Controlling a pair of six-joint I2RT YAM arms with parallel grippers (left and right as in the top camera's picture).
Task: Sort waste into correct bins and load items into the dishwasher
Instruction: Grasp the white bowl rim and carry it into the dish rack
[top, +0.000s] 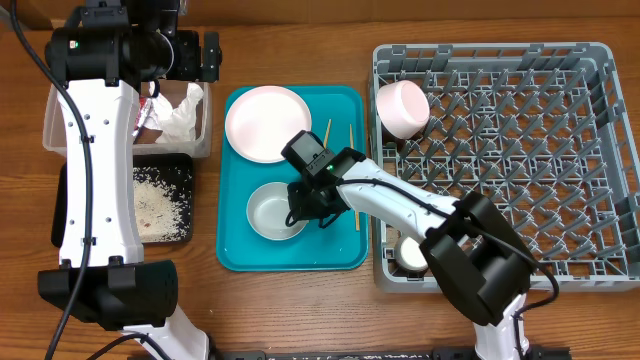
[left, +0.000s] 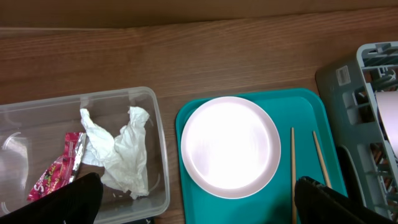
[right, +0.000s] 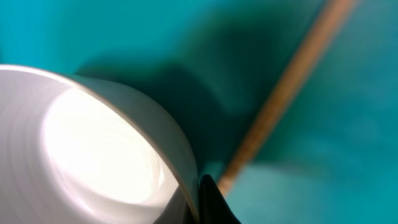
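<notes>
A pale grey bowl (top: 272, 212) sits on the teal tray (top: 235, 250). My right gripper (top: 306, 203) is shut on its right rim; in the right wrist view the bowl (right: 99, 149) fills the left and one dark finger (right: 200, 190) presses the rim's outside. Two chopsticks (top: 327, 130) (left: 293, 162) lie beside it, one close by (right: 286, 93). The round white plate (top: 267, 122) (left: 230, 146) lies at the tray's back. My left gripper (top: 208, 57) (left: 196, 208) is open and empty above the clear tub (top: 55, 130) (left: 158, 124), which holds napkins (left: 121, 152) and a red wrapper (left: 59, 171).
The black tray (top: 190, 200) in front of the tub holds rice scraps (top: 158, 195). The grey dish rack (top: 520, 150) stands at the right, with a white bowl (top: 402, 108) at its back left corner and a small white cup (top: 410, 252) at its front left.
</notes>
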